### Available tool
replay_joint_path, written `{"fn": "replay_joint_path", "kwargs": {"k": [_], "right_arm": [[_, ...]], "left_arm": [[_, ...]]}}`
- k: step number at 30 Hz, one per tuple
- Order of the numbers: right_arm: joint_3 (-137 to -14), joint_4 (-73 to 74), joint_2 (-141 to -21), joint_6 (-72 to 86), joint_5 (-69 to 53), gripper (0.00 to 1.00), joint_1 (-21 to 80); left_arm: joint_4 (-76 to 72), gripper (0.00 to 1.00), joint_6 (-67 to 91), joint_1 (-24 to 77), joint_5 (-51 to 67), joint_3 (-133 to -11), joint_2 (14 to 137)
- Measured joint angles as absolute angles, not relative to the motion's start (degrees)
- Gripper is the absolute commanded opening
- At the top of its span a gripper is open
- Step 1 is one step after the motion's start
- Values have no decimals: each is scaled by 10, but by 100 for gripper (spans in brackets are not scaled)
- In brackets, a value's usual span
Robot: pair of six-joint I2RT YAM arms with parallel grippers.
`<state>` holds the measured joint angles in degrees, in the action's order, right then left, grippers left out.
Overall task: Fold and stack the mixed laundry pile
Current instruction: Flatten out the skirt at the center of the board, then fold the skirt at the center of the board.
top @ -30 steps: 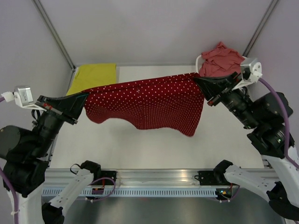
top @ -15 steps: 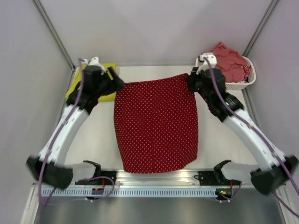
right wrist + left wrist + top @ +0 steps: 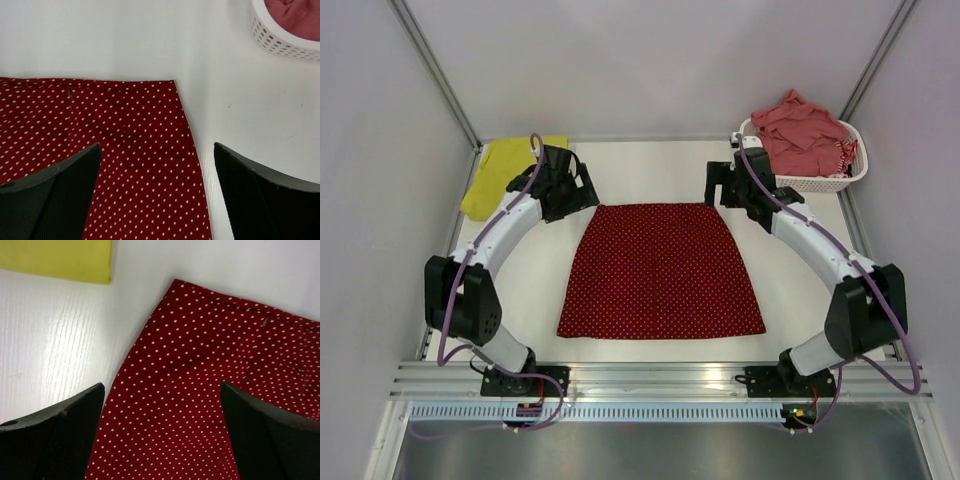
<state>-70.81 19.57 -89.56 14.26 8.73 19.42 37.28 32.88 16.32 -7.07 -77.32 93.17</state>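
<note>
The dark red white-dotted cloth (image 3: 660, 270) lies spread flat in the middle of the table, its narrower band edge at the far side. My left gripper (image 3: 586, 199) hovers open over its far left corner; in the left wrist view the left gripper (image 3: 162, 432) has only the dotted cloth (image 3: 210, 365) beneath wide-apart fingers. Over the far right corner my right gripper (image 3: 719, 194) is open too, and in the right wrist view the right gripper (image 3: 157, 195) grips nothing above the cloth (image 3: 100, 130). A yellow-green garment (image 3: 510, 170) lies flat at the far left. The rest of the laundry pile, with a salmon-pink shirt (image 3: 800, 125) on top, fills the basket.
The white perforated basket (image 3: 820, 183) stands at the far right corner, close to the right arm's wrist; its rim also shows in the right wrist view as the basket (image 3: 280, 40). Walls and metal frame posts close in the table's back and sides.
Both arms swung the stretched cloth forward and laid it flat on the table. Both grippers then opened and let go of its far corners.
</note>
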Motion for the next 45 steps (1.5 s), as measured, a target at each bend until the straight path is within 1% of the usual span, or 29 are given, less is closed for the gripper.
{"fn": "replay_joint_path", "kwargs": {"k": [3, 7, 10, 13, 16, 19, 21, 25, 30, 34, 37, 41, 45], "right_arm": [[-657, 175, -834, 163, 60, 98, 194], [-553, 167, -778, 203, 8, 98, 194], [-469, 168, -765, 233, -23, 98, 206], [-399, 176, -763, 265, -32, 98, 240], [-354, 170, -763, 293, -36, 98, 268], [-352, 144, -771, 308, -25, 98, 269], [-368, 141, -793, 310, -14, 98, 267], [-449, 130, -884, 294, -1, 98, 248], [-573, 131, -1000, 244, 19, 98, 212], [-683, 129, -1091, 177, 17, 98, 196], [-759, 130, -1147, 128, -2, 98, 192], [-803, 145, -1171, 80, -33, 98, 193], [-808, 161, -1149, 48, -54, 98, 196]], "left_arm": [[346, 100, 328, 163, -48, -745, 907], [321, 100, 328, 165, -8, -701, 922], [311, 100, 327, 169, 23, -691, 961], [297, 100, 324, 176, 46, -695, 1003], [285, 100, 322, 183, 61, -698, 1035], [280, 100, 323, 187, 62, -698, 1055], [273, 100, 323, 187, 62, -693, 1063], [240, 100, 342, 187, 61, -660, 1047], [179, 100, 401, 196, 61, -545, 962], [170, 100, 467, 257, 60, -439, 865], [171, 100, 505, 323, 73, -399, 824], [192, 100, 534, 392, 77, -390, 808], [274, 100, 542, 408, 41, -403, 787]]}}
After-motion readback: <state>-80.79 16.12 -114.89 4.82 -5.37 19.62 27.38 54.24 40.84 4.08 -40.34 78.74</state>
